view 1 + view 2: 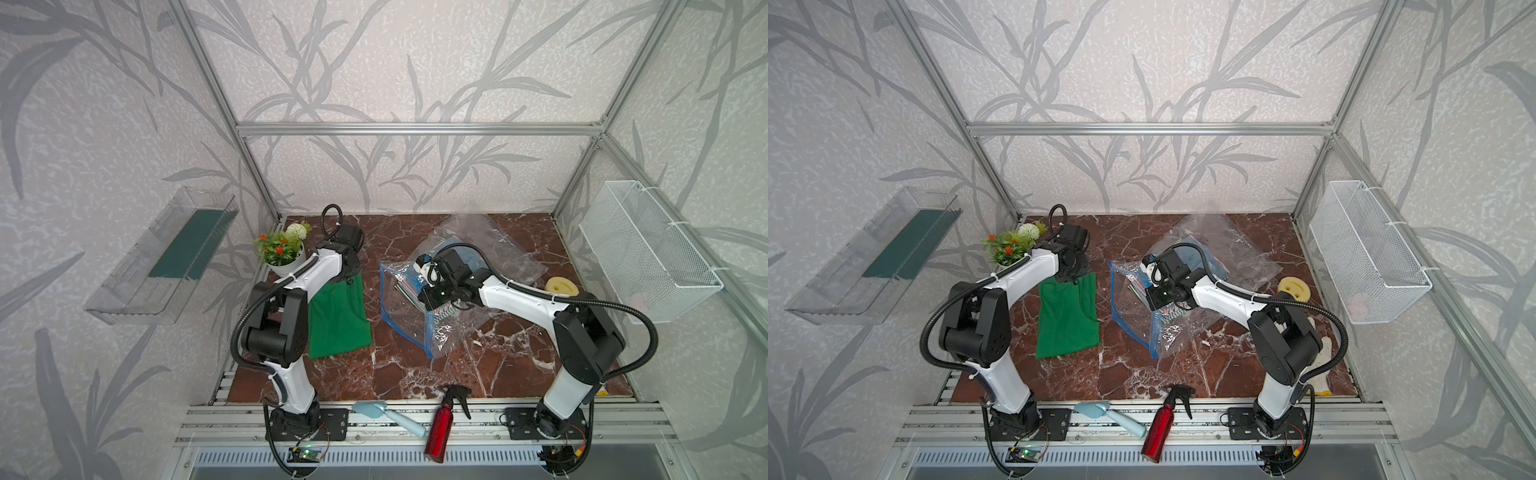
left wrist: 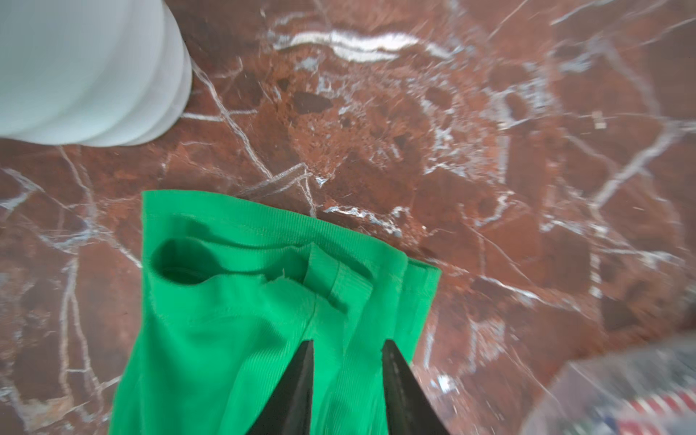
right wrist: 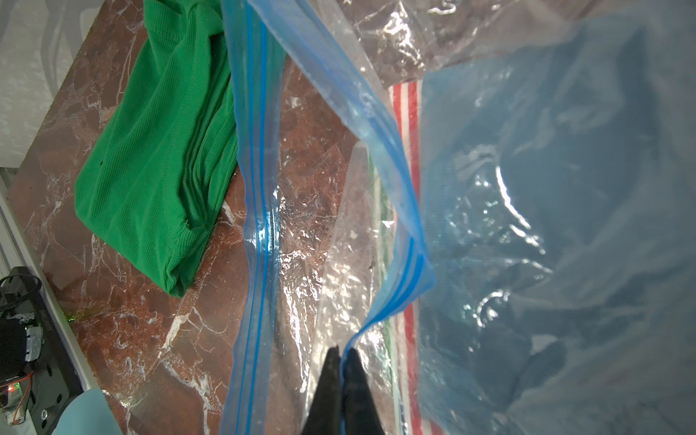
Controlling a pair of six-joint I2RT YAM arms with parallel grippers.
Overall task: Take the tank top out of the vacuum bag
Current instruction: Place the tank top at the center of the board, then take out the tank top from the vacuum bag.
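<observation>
The green tank top [image 1: 338,316] [image 1: 1065,320] lies flat on the marble table, outside the vacuum bag and to its left. My left gripper [image 2: 348,344] hovers over the top's strap end [image 2: 263,301], open, with the green fabric beneath the gap between its fingers. The vacuum bag [image 1: 490,241] [image 1: 1129,307] is clear crinkly plastic with a blue zip strip [image 3: 260,188]. Its mouth gapes towards the tank top. My right gripper [image 3: 342,352] is shut on the upper blue lip [image 3: 391,180] of the mouth, holding it raised. A blue garment [image 3: 565,188] and a striped cloth [image 3: 408,113] remain inside.
A white flower pot [image 1: 282,249] [image 2: 86,71] stands just behind the tank top. A yellow sponge [image 1: 561,286] lies right of the bag. A red spray bottle [image 1: 440,428] and a light-blue brush [image 1: 386,415] rest on the front rail. A wire basket [image 1: 652,257] and a clear shelf [image 1: 162,262] hang on the side walls.
</observation>
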